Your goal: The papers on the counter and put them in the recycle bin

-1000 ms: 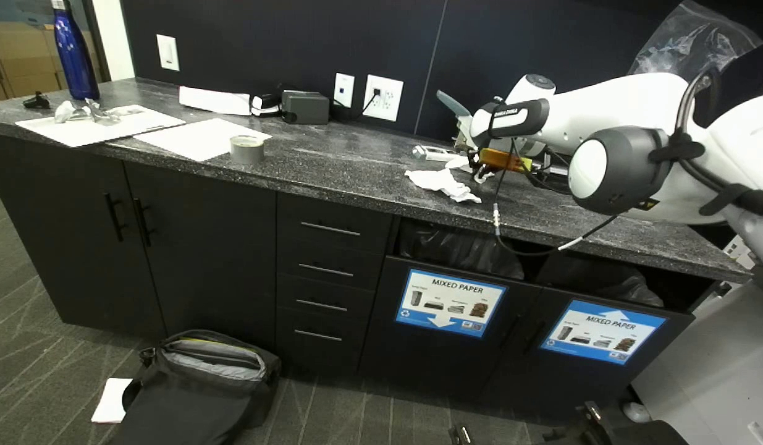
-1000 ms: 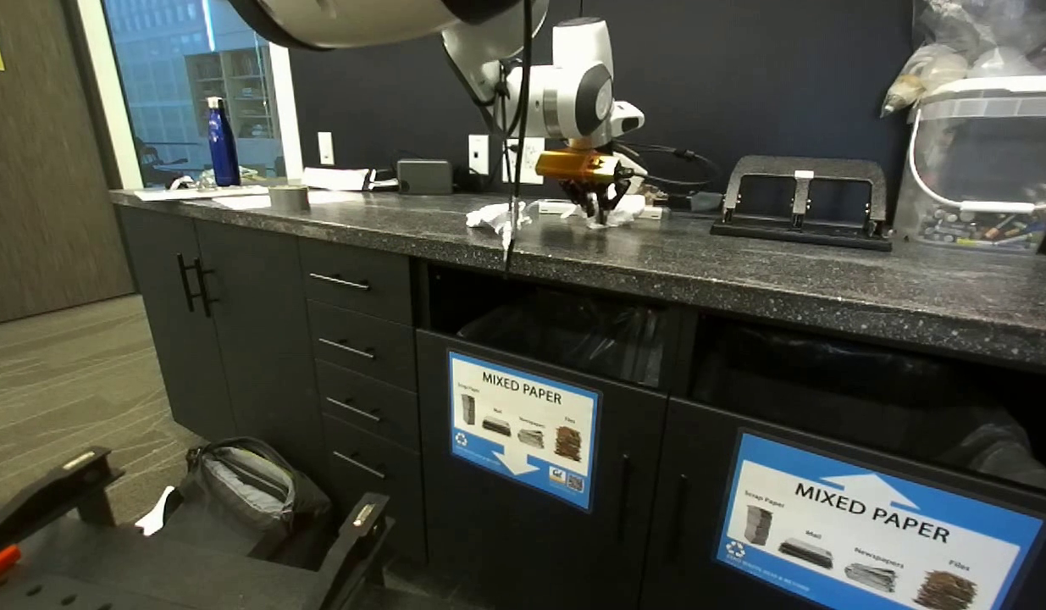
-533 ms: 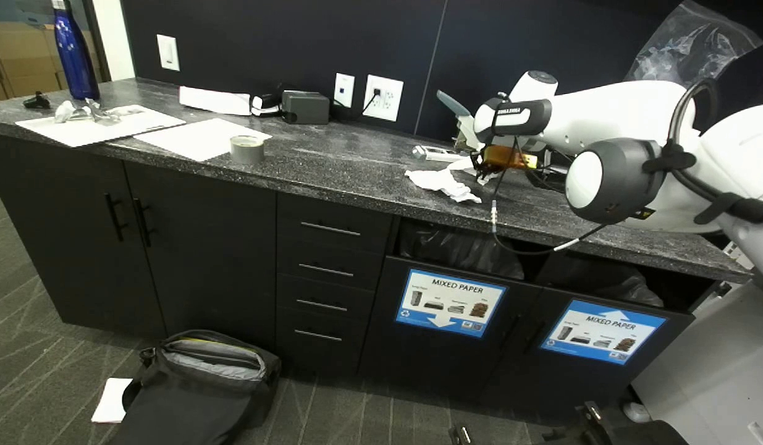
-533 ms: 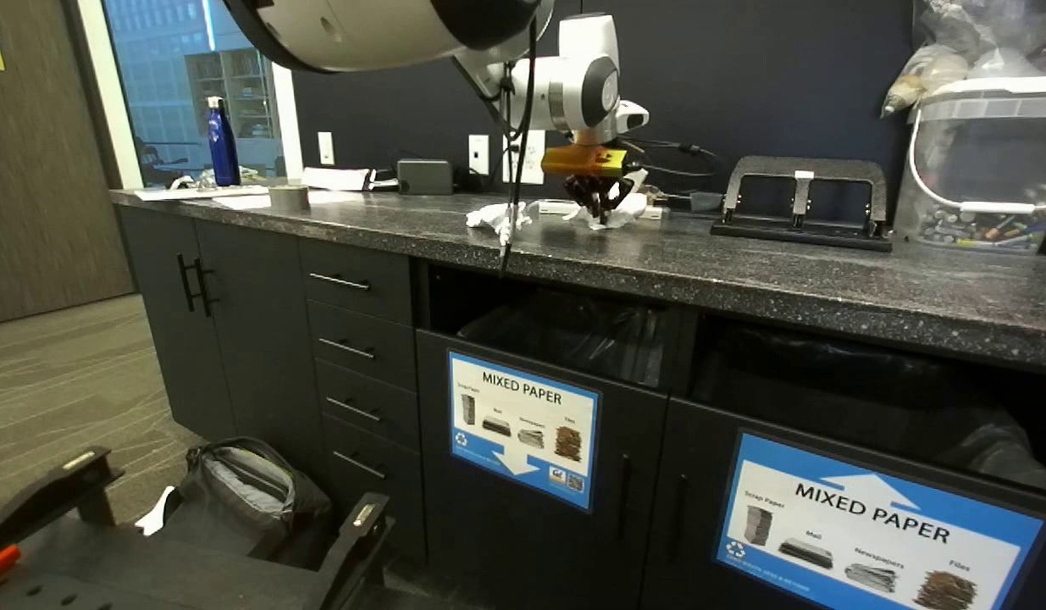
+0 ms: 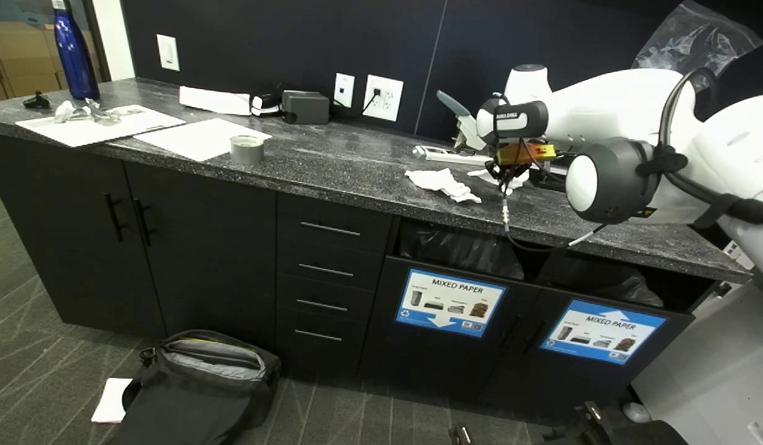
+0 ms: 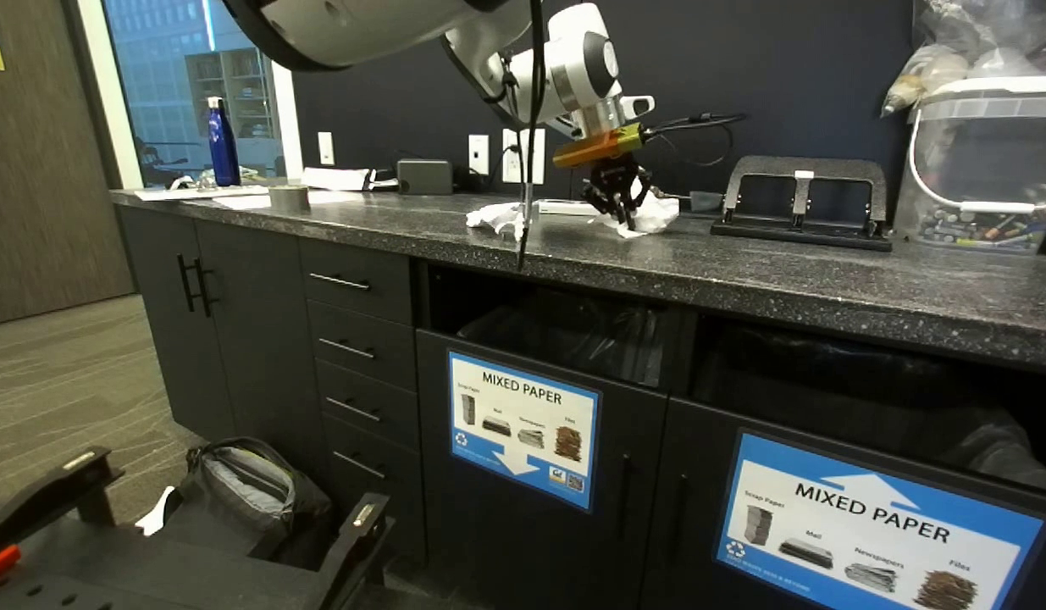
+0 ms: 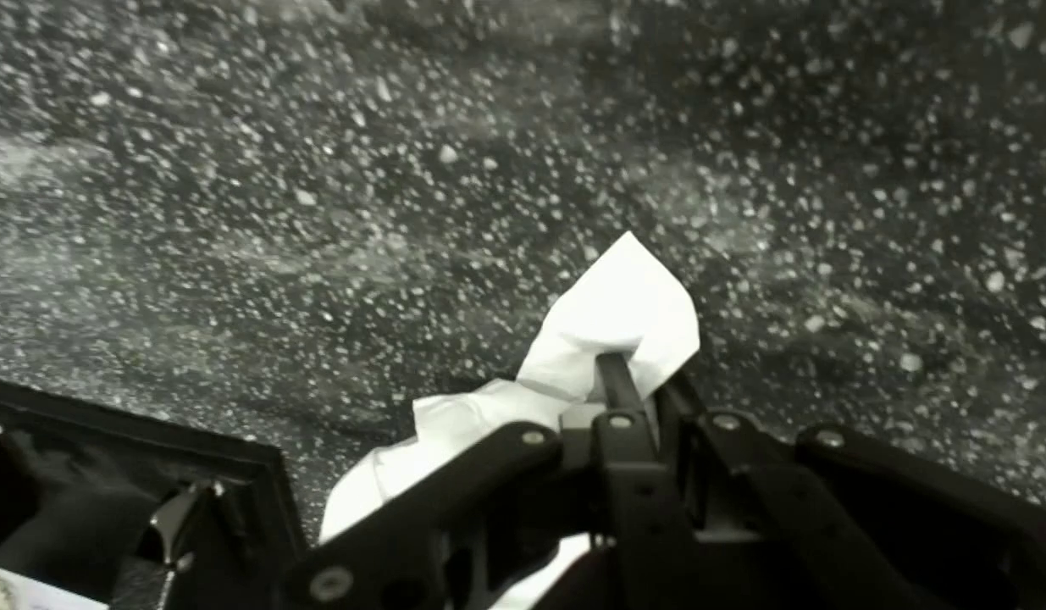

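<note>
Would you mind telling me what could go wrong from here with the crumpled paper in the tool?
The crumpled paper might slip or tear, as the tool pinches it close to one pointed end. A cable seems to hang before the edge of the speckled countertop in both exterior views and might snag. The black bin liner lies below that edge, so the paper could catch there and fall short.

A well-loaded counter (image 5: 356,167)

We see a crumpled paper (image 5: 442,183) near the front edge and, close by, a wad (image 6: 655,215) at or just above the surface. Two sheets (image 5: 202,137) lie farther along, tape (image 5: 247,153) just beside them. We also count a bottle (image 5: 76,55), grey box (image 5: 310,108), hole punch (image 6: 798,203) and bucket (image 6: 988,148).
</note>
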